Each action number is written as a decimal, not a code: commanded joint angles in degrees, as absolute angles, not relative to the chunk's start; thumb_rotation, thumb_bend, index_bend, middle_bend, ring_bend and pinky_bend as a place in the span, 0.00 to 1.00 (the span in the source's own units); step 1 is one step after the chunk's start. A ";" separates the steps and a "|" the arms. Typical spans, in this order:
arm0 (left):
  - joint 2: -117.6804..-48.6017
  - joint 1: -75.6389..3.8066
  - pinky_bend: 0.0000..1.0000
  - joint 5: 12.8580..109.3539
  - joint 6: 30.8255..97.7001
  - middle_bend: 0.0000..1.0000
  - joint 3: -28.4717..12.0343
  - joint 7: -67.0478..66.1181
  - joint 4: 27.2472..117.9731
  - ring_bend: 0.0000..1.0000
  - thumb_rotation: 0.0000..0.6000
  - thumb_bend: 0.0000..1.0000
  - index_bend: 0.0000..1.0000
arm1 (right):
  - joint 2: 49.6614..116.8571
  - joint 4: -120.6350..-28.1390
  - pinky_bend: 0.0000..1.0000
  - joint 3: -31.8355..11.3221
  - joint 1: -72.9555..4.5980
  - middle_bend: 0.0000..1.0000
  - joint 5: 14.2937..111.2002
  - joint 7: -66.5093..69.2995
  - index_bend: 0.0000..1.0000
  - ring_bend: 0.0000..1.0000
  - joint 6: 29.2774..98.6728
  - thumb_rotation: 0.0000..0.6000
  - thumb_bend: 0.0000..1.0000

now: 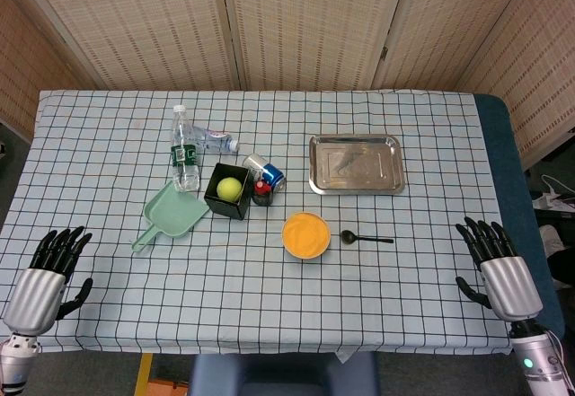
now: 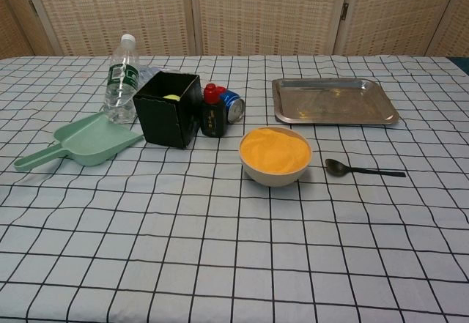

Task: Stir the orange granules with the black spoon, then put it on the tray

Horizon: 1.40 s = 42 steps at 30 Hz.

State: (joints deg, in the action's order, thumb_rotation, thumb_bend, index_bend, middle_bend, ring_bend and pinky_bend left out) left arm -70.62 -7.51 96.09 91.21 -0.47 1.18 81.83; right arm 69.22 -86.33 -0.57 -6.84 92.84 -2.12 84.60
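Observation:
A white bowl [image 1: 306, 235] [image 2: 275, 156] full of orange granules sits near the table's middle. Just to its right the black spoon [image 1: 364, 237] [image 2: 362, 169] lies flat on the cloth, bowl end toward the granules. Behind them rests the empty steel tray [image 1: 356, 164] [image 2: 333, 101]. My left hand [image 1: 54, 263] hovers at the front left edge, fingers spread and holding nothing. At the front right edge my right hand [image 1: 494, 263] is likewise spread and empty, well right of the spoon. Neither hand shows in the chest view.
Left of the bowl stand a black box [image 1: 227, 192] [image 2: 171, 108] holding a yellow-green ball, a small dark bottle with a red cap [image 1: 261, 193] [image 2: 213, 113], a tipped can [image 1: 269, 175], a water bottle [image 1: 184, 151] [image 2: 121, 79] and a green dustpan [image 1: 169, 214] [image 2: 82, 142].

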 commanded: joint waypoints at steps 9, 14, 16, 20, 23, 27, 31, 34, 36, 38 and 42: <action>-70.17 -7.83 0.05 95.26 90.68 0.00 -0.84 2.35 82.35 0.00 1.00 0.42 0.00 | 70.71 -87.30 0.00 -0.97 -8.83 0.00 90.51 -2.83 0.00 0.00 79.86 1.00 0.18; -70.38 -8.36 0.05 95.15 89.90 0.00 -0.90 3.18 82.13 0.00 1.00 0.42 0.00 | 72.16 -89.36 0.00 -2.89 -13.34 0.00 88.50 -4.17 0.09 0.00 73.28 1.00 0.18; -70.46 -8.59 0.05 95.28 89.58 0.00 -0.81 3.35 82.02 0.00 1.00 0.42 0.00 | 73.39 -89.69 0.00 -4.24 -15.47 0.00 86.60 -6.44 0.18 0.00 70.28 1.00 0.18; -70.34 -8.77 0.06 95.25 89.27 0.00 -0.69 3.97 81.88 0.00 1.00 0.42 0.00 | 76.32 -89.96 0.00 -6.55 -18.96 0.00 82.24 -8.80 0.35 0.00 65.32 1.00 0.19; -70.13 -8.87 0.06 95.05 88.96 0.00 -0.62 4.58 81.83 0.00 1.00 0.42 0.00 | 78.28 -89.29 0.00 -7.53 -20.58 0.00 80.20 -10.24 0.41 0.00 63.57 1.00 0.20; -69.66 -8.99 0.06 94.66 88.70 0.00 -0.69 5.83 81.91 0.00 1.00 0.42 0.00 | 81.13 -87.90 0.00 -8.42 -22.53 0.00 77.40 -13.22 0.43 0.00 61.76 1.00 0.21; -69.29 -9.02 0.06 94.50 88.65 0.00 -0.67 6.80 81.89 0.00 1.00 0.42 0.00 | 83.77 -85.87 0.00 -9.03 -24.04 0.00 74.68 -15.10 0.43 0.00 60.26 1.00 0.21; -69.06 -9.18 0.06 94.38 88.24 0.00 -0.58 7.47 81.84 0.00 1.00 0.42 0.00 | 86.00 -83.73 0.00 -9.44 -25.13 0.00 72.26 -16.73 0.43 0.00 59.12 1.00 0.22; -68.96 -9.29 0.06 94.40 88.03 0.00 -0.50 7.71 81.81 0.00 1.00 0.42 0.00 | 87.53 -82.22 0.00 -9.68 -25.80 0.00 70.91 -17.78 0.42 0.00 58.71 1.00 0.22; -68.83 -9.40 0.06 94.42 87.87 0.00 -0.46 8.02 81.87 0.00 1.00 0.42 0.00 | 88.81 -80.93 0.00 -9.86 -26.32 0.00 69.79 -18.62 0.41 0.00 58.40 1.00 0.23; -68.57 -9.48 0.06 94.31 87.70 0.00 -0.41 8.66 81.87 0.00 1.00 0.42 0.00 | 90.85 -79.13 0.00 -10.20 -27.68 0.00 67.62 -19.88 0.42 0.00 57.13 1.00 0.26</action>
